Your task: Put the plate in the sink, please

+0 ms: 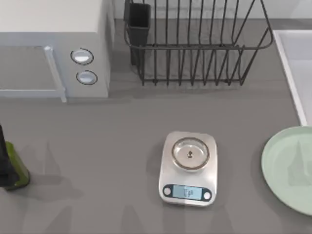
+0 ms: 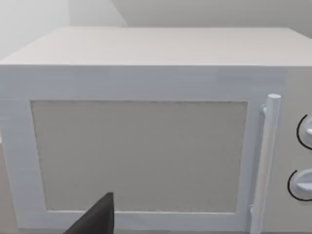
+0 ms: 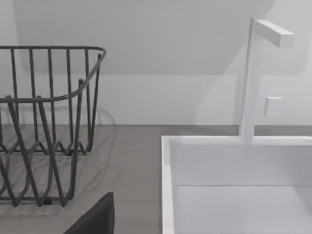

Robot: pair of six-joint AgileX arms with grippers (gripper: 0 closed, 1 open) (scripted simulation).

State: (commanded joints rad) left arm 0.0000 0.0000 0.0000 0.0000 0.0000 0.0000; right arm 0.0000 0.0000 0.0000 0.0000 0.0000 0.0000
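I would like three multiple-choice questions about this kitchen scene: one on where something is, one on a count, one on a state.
1. Where is the plate?
A. at the table's right edge
B. inside the dish rack
C. on the scale

2. How many round knobs does the microwave have?
A. one
B. two
C. four

3. What is the state of the sink?
A. holds the plate
B. full of cups
C. nothing in the part seen

Answers:
1 A, the plate lies flat at the right edge, below the sink.
2 B, two knobs sit one above the other.
3 C, its visible basin floor is bare.
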